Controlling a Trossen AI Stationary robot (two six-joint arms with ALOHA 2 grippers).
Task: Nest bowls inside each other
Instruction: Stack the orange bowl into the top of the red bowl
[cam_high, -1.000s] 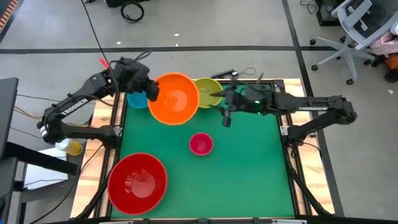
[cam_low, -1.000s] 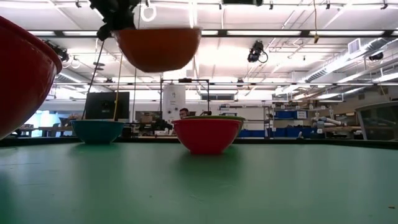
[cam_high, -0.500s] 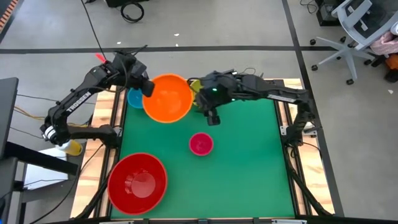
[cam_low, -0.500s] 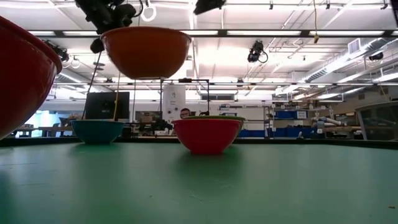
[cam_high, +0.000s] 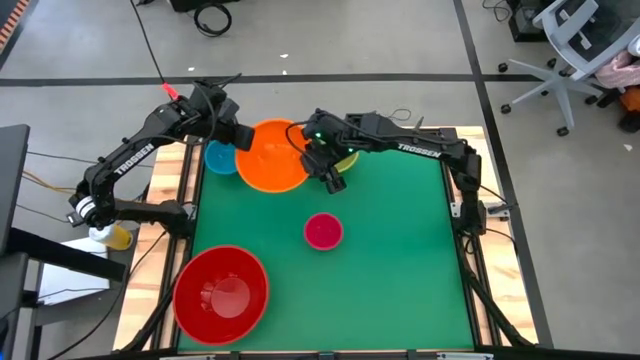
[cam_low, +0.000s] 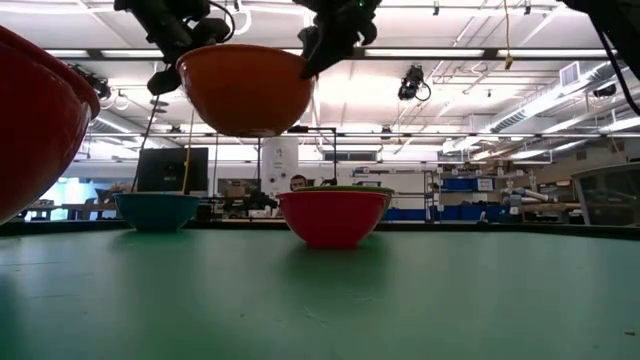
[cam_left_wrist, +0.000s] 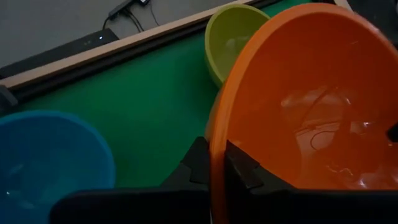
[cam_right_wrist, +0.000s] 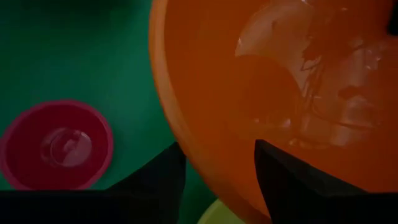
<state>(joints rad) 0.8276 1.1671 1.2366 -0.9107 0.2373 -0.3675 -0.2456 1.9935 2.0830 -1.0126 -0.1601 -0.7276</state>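
Orange bowl (cam_high: 272, 156): held aloft over the far side of the table, well clear of the mat in the low view. My left gripper (cam_left_wrist: 214, 163) was pinched shut on its rim, one finger inside, one outside. My right gripper (cam_right_wrist: 219, 163) stood with its fingers spread either side of the opposite rim, the wall between them, apparently not yet clamped.

Yellow-green bowl (cam_high: 343, 148): on the mat at the far edge, mostly hidden beneath my right arm, just beside the orange bowl. Empty, as far as I could see.

Blue bowl (cam_high: 220, 157): on the mat at the far left corner, empty, partly under the orange bowl's edge in the high view.

Pink bowl (cam_high: 323, 231): alone near the middle of the mat, empty.

Red bowl (cam_high: 222, 288): at the near left corner, empty.

Progress, by my judgement: nothing nested. All five bowls stood separate; only the orange one was in hand, probably in a hand-over between my arms. Left to do: orange into red, then yellow-green, blue and pink in turn.
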